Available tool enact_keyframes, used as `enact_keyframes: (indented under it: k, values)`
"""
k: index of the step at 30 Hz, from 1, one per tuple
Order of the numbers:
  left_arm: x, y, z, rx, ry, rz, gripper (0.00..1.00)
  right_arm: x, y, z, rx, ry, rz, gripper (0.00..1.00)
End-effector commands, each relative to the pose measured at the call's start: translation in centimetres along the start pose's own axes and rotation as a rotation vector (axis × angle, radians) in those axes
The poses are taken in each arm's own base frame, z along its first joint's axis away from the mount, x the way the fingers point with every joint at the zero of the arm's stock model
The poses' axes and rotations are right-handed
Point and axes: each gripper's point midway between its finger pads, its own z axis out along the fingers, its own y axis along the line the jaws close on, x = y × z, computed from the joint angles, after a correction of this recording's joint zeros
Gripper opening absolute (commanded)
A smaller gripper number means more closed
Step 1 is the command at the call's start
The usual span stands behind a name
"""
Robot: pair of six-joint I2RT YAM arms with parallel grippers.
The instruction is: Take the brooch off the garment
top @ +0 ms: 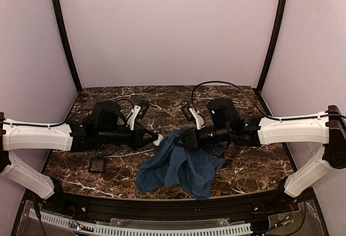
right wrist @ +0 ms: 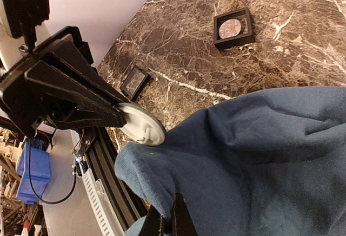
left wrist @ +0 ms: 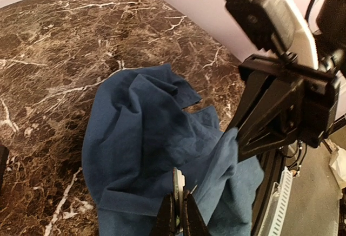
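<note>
The desk (top: 243, 171) carries a dark marble pattern. In the top view, the garment (top: 178, 168), a crumpled blue cloth, lies at the 6 o'clock side of the desk, close to the near edge. A black square tray (top: 97, 164) sits flat on the desk at 9 o'clock from the garment, well apart from it.

Just beyond the heap, the right claw (top: 184, 138) is closed and grips the garment at its 12 o'clock edge. The cloth rises there into a lifted fold. The right wrist view confirms that both fingers are pinched together with blue cloth between them.

The left claw (top: 153, 138) stands at 9 o'clock from the right claw, near it, the two tips pointing at each other. It is closed and grips the brooch (right wrist: 141, 125), a small pale round disc held by its rim. The brooch is off the desk, at the 10 o'clock corner of the garment, against the edge of the lifted fold. Whether its pin passes through the cloth cannot be told.

Farther out, the right wrist view shows a second tray (right wrist: 233, 27) with a pale round insert.
</note>
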Motion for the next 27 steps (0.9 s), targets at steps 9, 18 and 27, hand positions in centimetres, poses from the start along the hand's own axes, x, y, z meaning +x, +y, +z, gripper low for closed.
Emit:
enact_keyframes:
  k: [9, 18, 27]
  values:
    - [0.4, 2.8, -2.1, -0.179, 0.028, 0.059, 0.01, -5.8, -2.9, -6.3, 0.265, -0.248, 0.026, 0.0]
    - [-3.2, 3.2, -4.0, -0.108, -0.138, -0.143, 0.01, -9.7, -10.3, -15.4, 0.558, -0.368, 0.08, 0.0]
    - [-5.7, 2.2, -5.9, -0.017, -0.229, -0.209, 0.01, -6.1, -18.0, -16.7, 0.695, -0.307, 0.283, 0.02]
